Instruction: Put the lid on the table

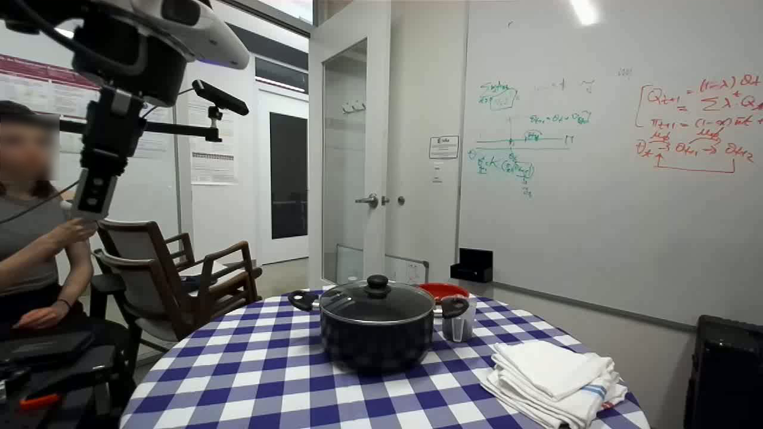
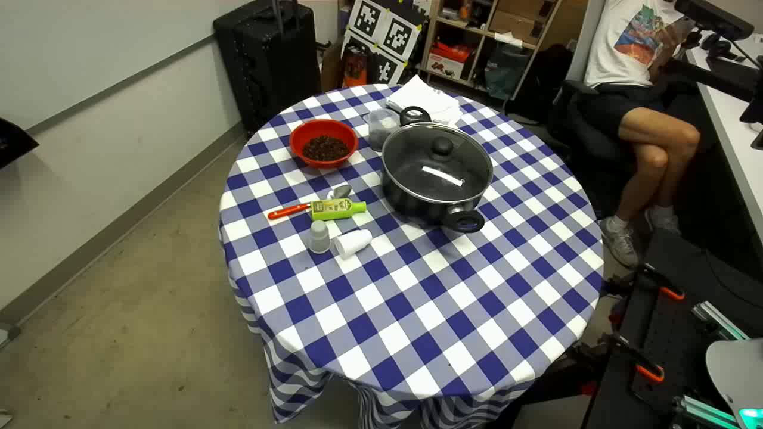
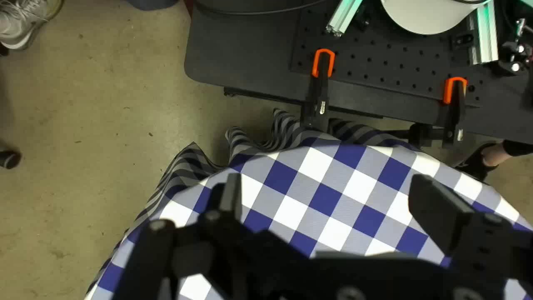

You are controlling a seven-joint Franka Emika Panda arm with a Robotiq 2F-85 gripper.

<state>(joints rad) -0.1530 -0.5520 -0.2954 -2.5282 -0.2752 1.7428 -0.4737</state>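
In an exterior view the lid (image 2: 441, 170) sits on the pot (image 2: 410, 204), about one o'clock from the middle of the table (image 2: 411, 316). I'd judge nothing done yet: gripping, lifting and setting it down, maybe toward six o'clock, all remain. The gripper (image 3: 327, 204) has its jaws wide apart, holding nothing.

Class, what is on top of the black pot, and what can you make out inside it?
The see-through lid, with its dark knob, covers the black pot. Only darkness shows through; any contents cannot be made out.
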